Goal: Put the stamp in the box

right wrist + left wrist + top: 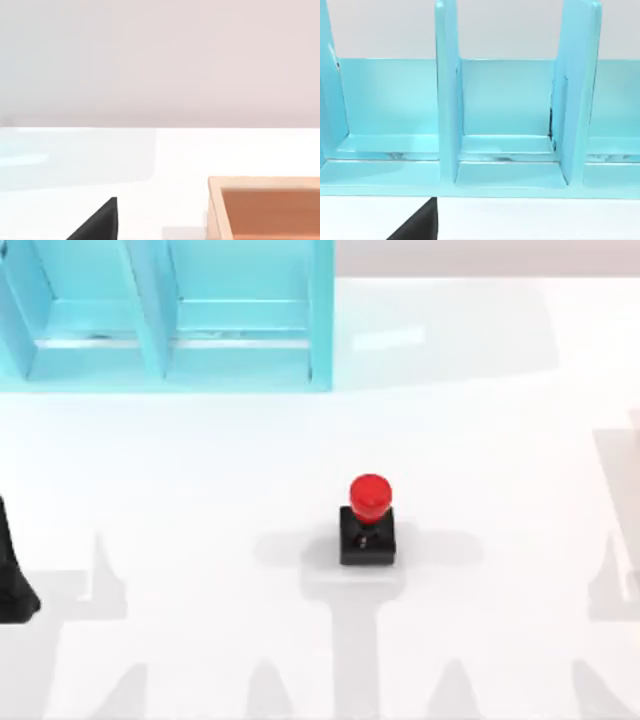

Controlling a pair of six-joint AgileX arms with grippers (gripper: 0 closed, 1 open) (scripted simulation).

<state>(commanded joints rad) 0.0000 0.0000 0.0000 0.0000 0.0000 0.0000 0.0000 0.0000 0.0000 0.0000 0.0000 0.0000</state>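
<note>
Stamp (367, 523) upright mid-table, untouched. Can't tell finger state on either arm; left arm (14, 575) parked at table's left edge. Risk: tall knob, off-centre approach tips it. Orange box (265, 207) near right wrist camera; blue rack (170, 315) could be mistaken for target.

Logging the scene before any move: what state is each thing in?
stamp: upright on the table, red knob up, untouched.
blue divided rack: standing at the table's far left, compartments empty.
orange box: open-topped, visible part of the inside bare.
left arm: at the left edge.
</note>
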